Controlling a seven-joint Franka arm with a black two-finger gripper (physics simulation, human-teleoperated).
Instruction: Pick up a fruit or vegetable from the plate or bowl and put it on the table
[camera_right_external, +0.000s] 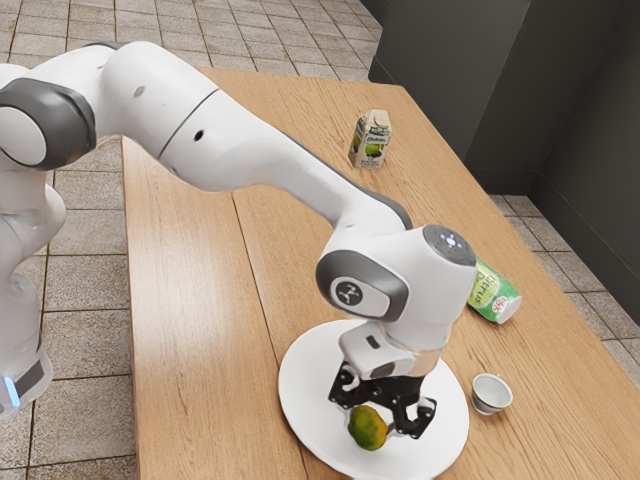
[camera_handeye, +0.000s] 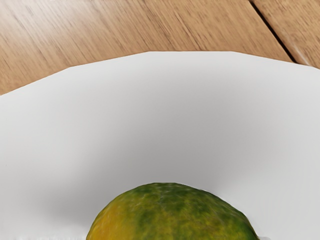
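Observation:
The black gripper (camera_right_external: 381, 412) is low over the white plate (camera_right_external: 303, 398), right at a round green and yellow fruit (camera_right_external: 367, 428). From the exterior view, the fruit partly covers the gripper's lower end, and whether it is held cannot be told. In the wrist view the fruit (camera_handeye: 170, 215) rises from the lower edge, close under the hand, with the plate (camera_handeye: 165, 100) behind it. Any gap between fruit and plate is hard to judge.
Near the plate on the wooden table (camera_right_external: 190, 300) stands a small white cup (camera_right_external: 491, 393). A green can (camera_right_external: 495, 294) lies beyond the hand, and a carton (camera_right_external: 371, 139) stands farther back. Bare wood extends along the exterior view's left.

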